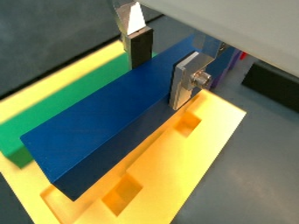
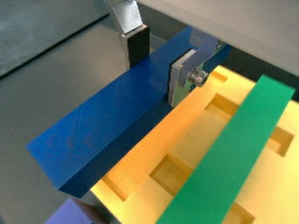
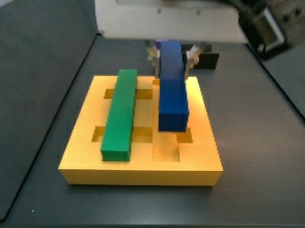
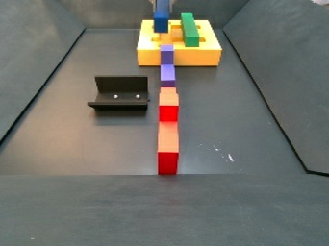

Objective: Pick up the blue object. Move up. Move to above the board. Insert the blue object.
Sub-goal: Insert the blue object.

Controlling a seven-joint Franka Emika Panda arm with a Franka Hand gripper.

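Note:
The blue object [image 1: 111,118] is a long royal-blue bar held between my gripper's [image 1: 162,61] fingers, one silver plate on its near face and the dark pad behind its far edge. It also shows in a wrist view [image 2: 117,118]. In a side view the bar [image 3: 173,85] sits lengthwise over the right part of the yellow board [image 3: 143,165], just above or touching its grooves; I cannot tell which. The gripper [image 3: 170,46] grips it near its middle. In the far side view bar [image 4: 162,24] and board [image 4: 206,53] are small.
A green bar [image 3: 119,111] lies in the board's left groove, parallel to the blue one; it shows in both wrist views [image 2: 228,149]. The black fixture [image 3: 209,61] stands behind the board. The fixture [image 4: 118,94] and a line of purple, orange and red blocks [image 4: 167,96] are on the floor.

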